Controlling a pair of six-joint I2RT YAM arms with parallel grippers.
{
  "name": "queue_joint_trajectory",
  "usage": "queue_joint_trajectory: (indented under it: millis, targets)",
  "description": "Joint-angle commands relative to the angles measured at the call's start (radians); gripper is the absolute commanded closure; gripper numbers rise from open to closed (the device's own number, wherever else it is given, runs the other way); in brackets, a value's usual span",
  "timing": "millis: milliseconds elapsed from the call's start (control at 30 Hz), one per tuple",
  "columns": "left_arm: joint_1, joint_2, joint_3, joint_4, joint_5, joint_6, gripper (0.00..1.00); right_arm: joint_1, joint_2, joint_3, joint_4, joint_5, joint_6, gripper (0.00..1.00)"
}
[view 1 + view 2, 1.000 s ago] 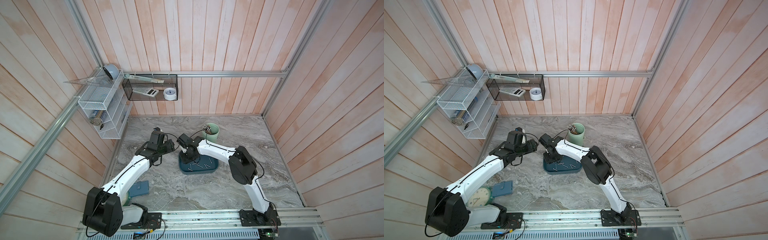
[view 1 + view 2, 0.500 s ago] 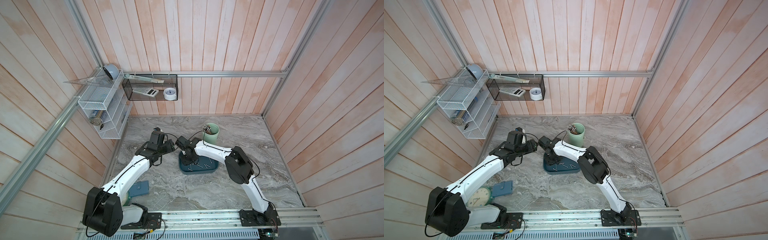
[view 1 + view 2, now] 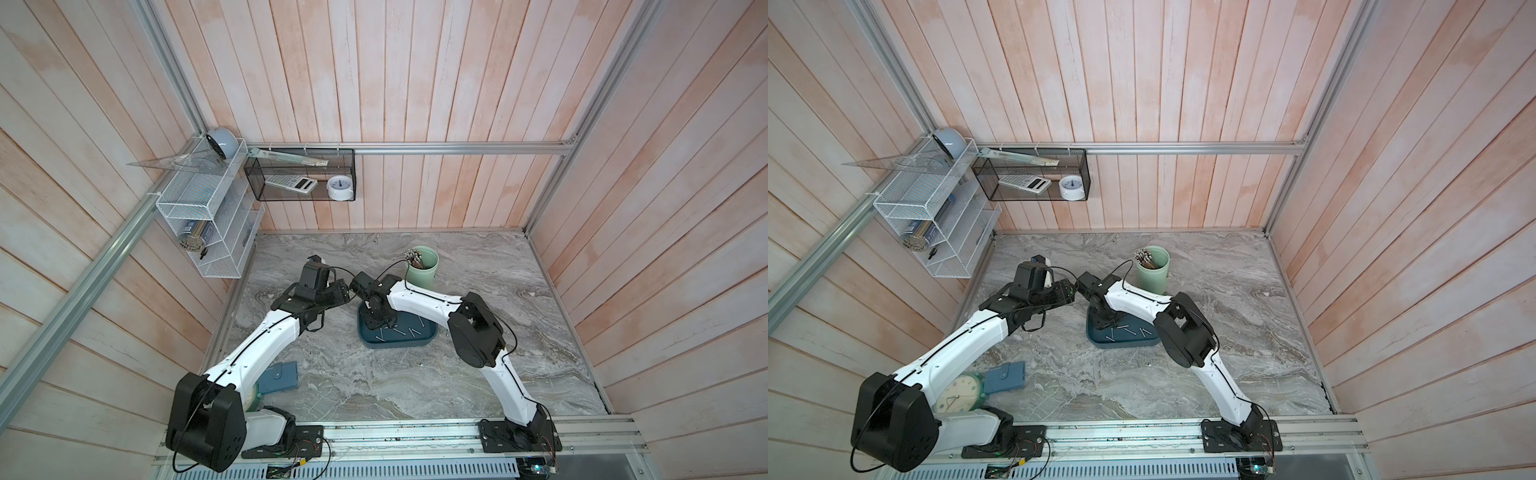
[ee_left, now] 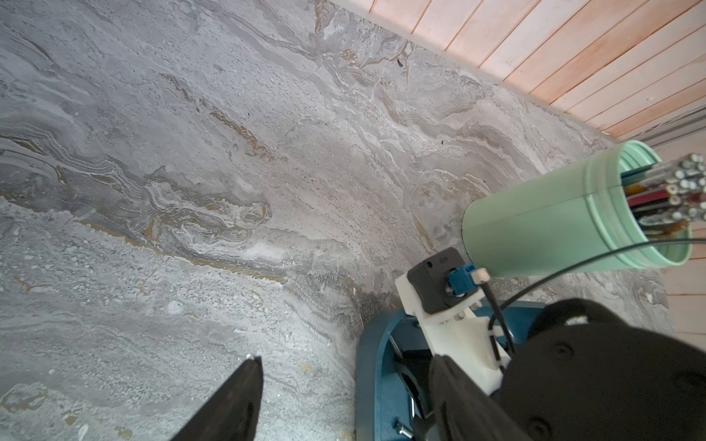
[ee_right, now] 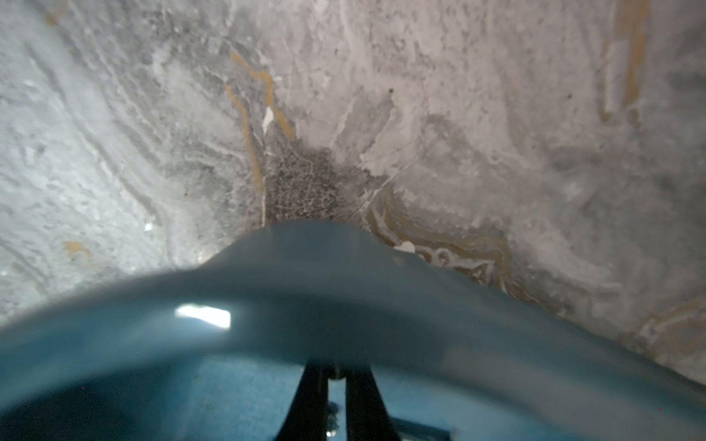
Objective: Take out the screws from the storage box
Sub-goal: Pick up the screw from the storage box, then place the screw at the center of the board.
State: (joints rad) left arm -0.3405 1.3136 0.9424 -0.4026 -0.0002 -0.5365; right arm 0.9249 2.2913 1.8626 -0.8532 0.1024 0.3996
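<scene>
Fig. — right gripper (image 5: 336, 372): clenched on a screw (image 5: 332, 418) inside the teal storage box (image 3: 399, 344) | left gripper (image 4: 344, 359): released, fingers apart over the marble table (image 3: 374, 386), just beside the box's rim | screws (image 3: 400, 331): you see the rest loose on the box floor; box mid-table, near the pale green cup (image 3: 422, 272)

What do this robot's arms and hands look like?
The left arm and right arm have white shells, bulky black joints and thin black cables along them. The left hand and right hand have slim, tapering black fingers. The right wrist camera is black, blue-plugged.
</scene>
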Motion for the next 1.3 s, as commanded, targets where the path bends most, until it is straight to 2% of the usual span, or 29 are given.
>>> queue_joint_trajectory:
  millis: [0, 167, 533, 800, 900, 967, 1100, 1200, 1267]
  targets:
    - [0.003, 0.006, -0.004, 0.022, 0.017, -0.006, 0.25, -0.004, -0.102, -0.064, 0.044, -0.021, 0.025, 0.99]
    - [0.003, 0.000, -0.010, 0.033, 0.026, -0.007, 0.25, -0.004, -0.202, -0.115, 0.102, -0.040, 0.047, 0.99]
    - [0.002, 0.013, -0.007, 0.051, 0.109, -0.014, 0.25, -0.018, -0.300, -0.177, 0.120, -0.040, 0.113, 0.99]
    - [0.000, 0.004, -0.010, 0.059, 0.122, -0.019, 0.25, -0.113, -0.598, -0.477, 0.157, 0.027, 0.205, 1.00]
    - [-0.003, 0.004, -0.010, 0.057, 0.123, -0.020, 0.25, -0.171, -0.747, -0.620, 0.146, 0.079, 0.236, 1.00]
    - [-0.003, 0.003, -0.008, 0.056, 0.121, -0.022, 0.25, -0.212, -0.847, -0.719, 0.139, 0.141, 0.310, 1.00]
    - [-0.005, 0.004, -0.007, 0.051, 0.114, -0.020, 0.25, -0.293, -1.060, -0.946, 0.251, 0.197, 0.344, 0.99]
    - [-0.004, 0.006, -0.006, 0.050, 0.112, -0.020, 0.26, -0.354, -1.130, -1.012, 0.261, 0.169, 0.356, 0.98]
    - [-0.005, 0.007, -0.007, 0.050, 0.110, -0.020, 0.25, -0.369, -1.124, -1.018, 0.244, 0.163, 0.353, 0.98]
